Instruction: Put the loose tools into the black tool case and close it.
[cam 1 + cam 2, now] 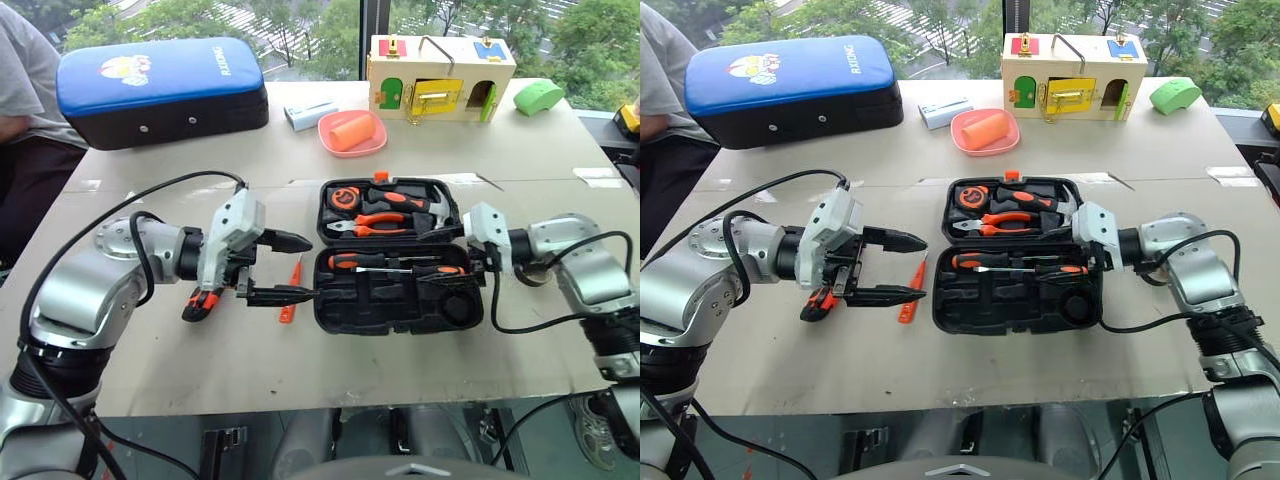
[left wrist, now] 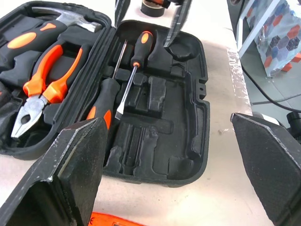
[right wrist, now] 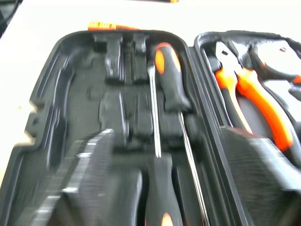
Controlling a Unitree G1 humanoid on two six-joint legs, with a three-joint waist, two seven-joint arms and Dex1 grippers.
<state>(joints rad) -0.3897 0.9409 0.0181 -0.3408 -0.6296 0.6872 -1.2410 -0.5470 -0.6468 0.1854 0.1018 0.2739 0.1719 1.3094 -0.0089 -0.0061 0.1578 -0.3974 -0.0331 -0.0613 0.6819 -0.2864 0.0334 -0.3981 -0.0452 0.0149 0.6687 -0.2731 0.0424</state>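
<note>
Jaws first: my left gripper [image 1: 300, 268] stands spread wide with nothing between its black fingers, hovering at centre-left of the frame just beside the open black tool case [image 1: 400, 300]. My right gripper [image 1: 478, 262] is at the case's right edge, its jaws parted over the near tray with nothing gripped — the wrist view shows its two fingers apart above the screwdrivers.

I work over a bench [image 1: 250, 370] covered in pale beige board, a seam crossing it behind the case. Windows with green trees run along the top of the frame. At upper left sits a padded case with a glossy blue top [image 1: 160, 85] and a person's grey sleeve [image 1: 25, 70]. At upper centre-right stands a wooden box with coloured latches [image 1: 440, 75], a pink dish holding an orange cylinder [image 1: 352, 132], and a green rounded object [image 1: 538, 97].

The case is moulded black plastic, lying open like a clamshell at mid-frame, with shaped recesses. Its far half holds pliers [image 1: 385, 222], a hammer [image 1: 420, 200] and a tape measure [image 1: 346, 196]. Its near half holds two black-and-orange-handled screwdrivers [image 1: 395, 264] lying side by side, with an empty round recess at its right end. On the bench left of the case lie the slim orange tester screwdriver [image 1: 291, 295] and, partly hidden under my left wrist, the orange-and-black utility knife [image 1: 202, 303].
</note>
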